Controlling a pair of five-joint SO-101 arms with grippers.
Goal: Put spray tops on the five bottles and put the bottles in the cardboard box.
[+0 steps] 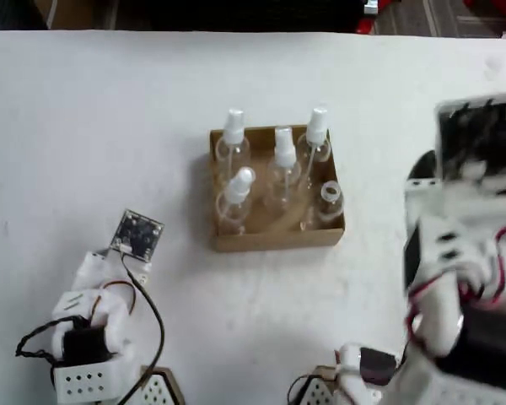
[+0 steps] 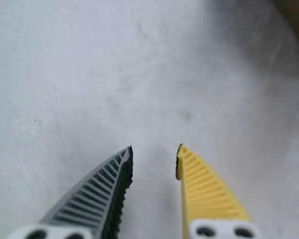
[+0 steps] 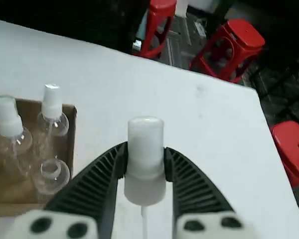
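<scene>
At the lower right of the box (image 1: 270, 241), the bare bottle (image 1: 329, 196) is standing upright, nearer the right claw (image 3: 144, 149), which is holding a spray top (image 3: 145, 132); the left claw (image 2: 154, 148) is hanging a little open.

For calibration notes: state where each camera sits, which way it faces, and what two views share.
High view: fixed above, looking down at table and cardboard box; left arm and right arm show.
Left wrist view: on that wrist, faces bare table; open left gripper shows.
Right wrist view: on that wrist, faces box and red stools; right gripper shut on spray top.
Shared: high and right wrist views show the uncapped bottle.
</scene>
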